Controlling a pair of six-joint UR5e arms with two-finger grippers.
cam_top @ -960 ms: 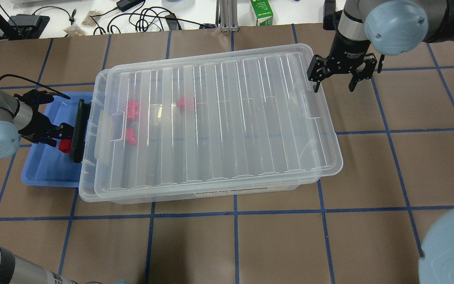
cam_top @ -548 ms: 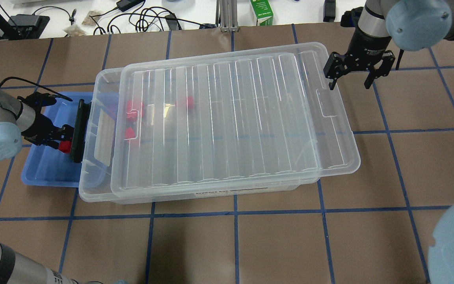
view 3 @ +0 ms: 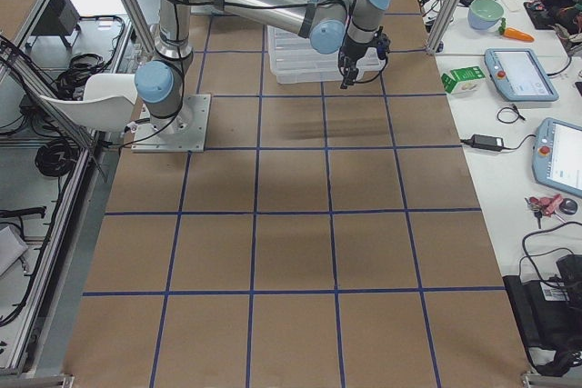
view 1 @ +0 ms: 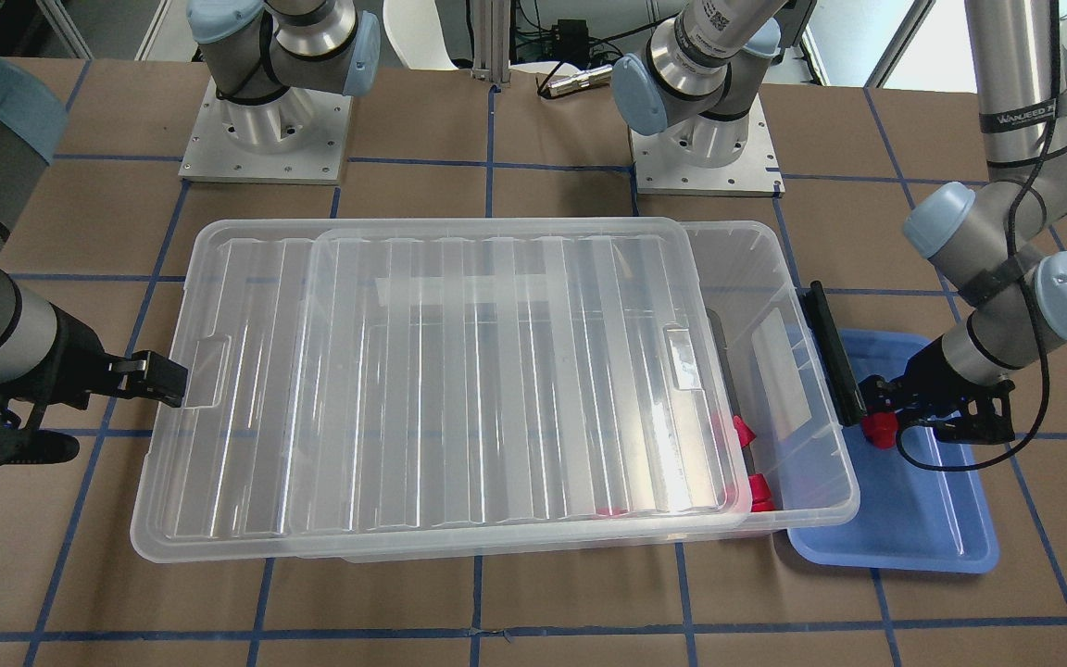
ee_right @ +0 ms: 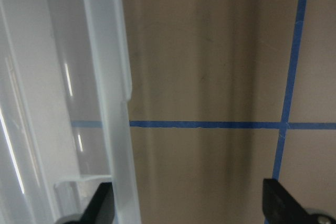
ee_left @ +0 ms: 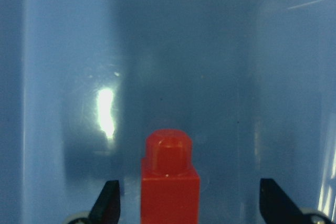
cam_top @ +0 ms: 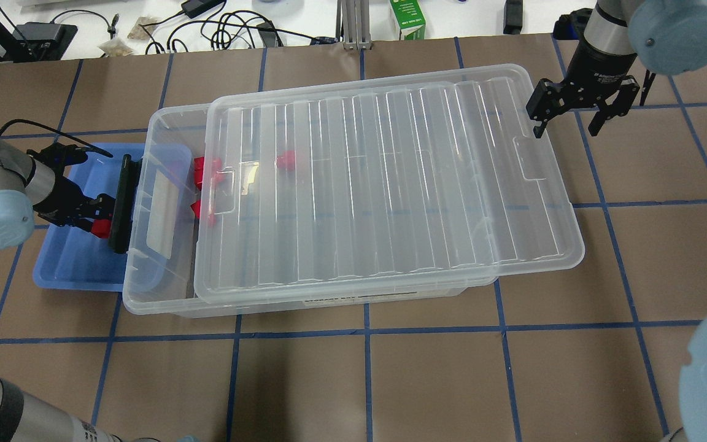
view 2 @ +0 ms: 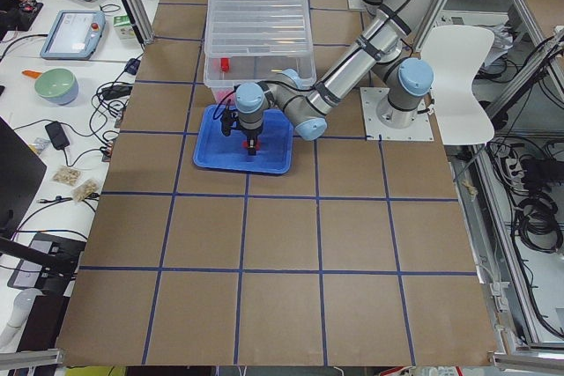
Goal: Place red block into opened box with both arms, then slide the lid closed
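Observation:
The clear box [cam_top: 145, 270] lies across the table's middle. Its ribbed lid [cam_top: 390, 184] sits shifted toward my right, and the box's left end stands uncovered. Inside the box lie three red blocks [cam_top: 206, 167], partly under the lid. My right gripper [cam_top: 567, 127] is open at the lid's far right corner, and one finger [view 1: 161, 380] touches the lid's rim [ee_right: 110, 129]. My left gripper [cam_top: 99, 215] hangs low over the blue tray [cam_top: 65, 264], open. A red block [ee_left: 169, 182] lies on its side between its fingers, with a gap on both sides.
A black bar [cam_top: 122, 202] runs along the box's left end, between the box and the tray. A green carton [cam_top: 407, 21], cables and devices lie beyond the table's far edge. Brown mat with blue tape lines [cam_top: 366, 331] covers the table.
The lid has slid rightward together with my right gripper, uncovering the box's left end and the red blocks there. My left gripper has stayed over the tray.

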